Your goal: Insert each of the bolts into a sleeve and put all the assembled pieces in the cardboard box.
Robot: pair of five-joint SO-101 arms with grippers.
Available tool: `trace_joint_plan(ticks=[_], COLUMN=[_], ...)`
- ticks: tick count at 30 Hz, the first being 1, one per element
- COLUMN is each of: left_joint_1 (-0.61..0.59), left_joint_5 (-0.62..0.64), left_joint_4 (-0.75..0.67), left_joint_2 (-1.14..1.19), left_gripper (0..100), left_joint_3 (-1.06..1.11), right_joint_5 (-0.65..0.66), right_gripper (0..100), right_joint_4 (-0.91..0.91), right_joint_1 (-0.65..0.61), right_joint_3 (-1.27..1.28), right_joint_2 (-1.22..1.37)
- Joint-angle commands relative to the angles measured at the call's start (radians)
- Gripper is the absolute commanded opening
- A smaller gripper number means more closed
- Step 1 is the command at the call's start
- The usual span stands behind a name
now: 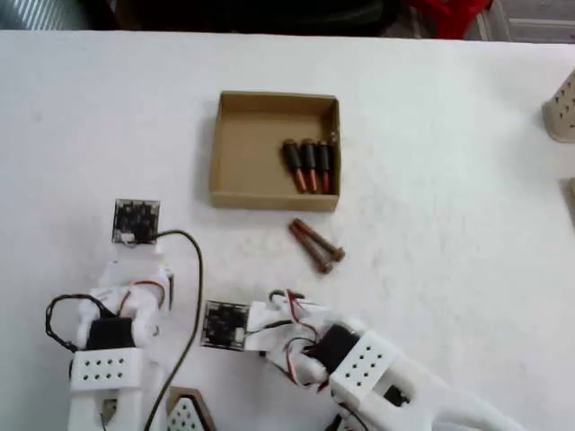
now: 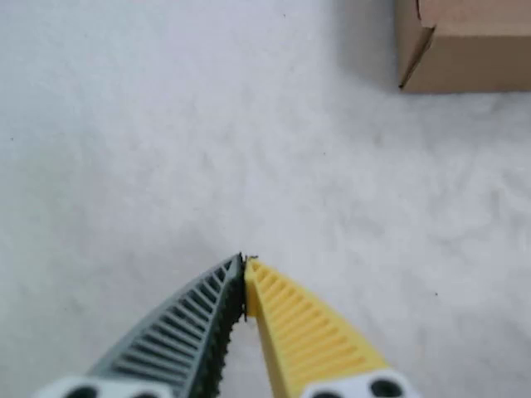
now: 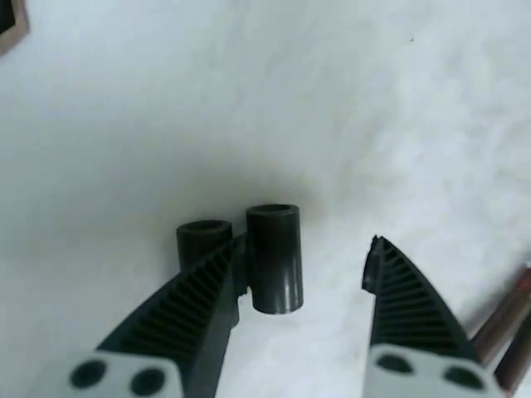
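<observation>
Black sleeves [image 3: 274,261] upright by parted right tool [image 3: 307,245]

One cardboard box [image 1: 243,153] holds three assembled pieces [image 1: 308,164]. Two bolts [image 1: 316,244] lie just beside it. Two sleeves [image 3: 274,257] stand farther from it.

I see a white table [image 1: 449,224]. A box [image 1: 260,196] sits around its middle, toward the far edge. Two bolts [image 1: 314,244] lie side by side just off the box's near wall. Two dark sleeves [image 3: 275,257] stand upright on the table, close together. A beige perforated block [image 1: 561,109] sits at the right edge.
</observation>
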Motion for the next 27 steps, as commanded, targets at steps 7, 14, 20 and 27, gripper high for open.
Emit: trace_joint_plan(ticks=[7,14,20,27], left_joint_1=[0.008,0.008,0.008,0.008], left_joint_5=[-0.011,-0.011,-0.011,-0.011], left_joint_4=[-0.026,-0.026,-0.026,-0.026], left_joint_2=[-0.012,-0.012,-0.012,-0.012], left_gripper=[2,2,2,2], left_joint_3=[-0.018,-0.018,-0.018,-0.018], right_joint_5=[0.002,0.0,0.0,0.0], right_gripper=[16.2,15.9,9.8,7.4], right_joint_4=[-0.004,0.035,0.054,0.056], right_joint_1=[-0.005,-0.005,-0.004,-0.004], right_joint_3=[-0.092,-0.239,-0.27,-0.27], right_joint_2=[0.165,0.406,0.452,0.458])
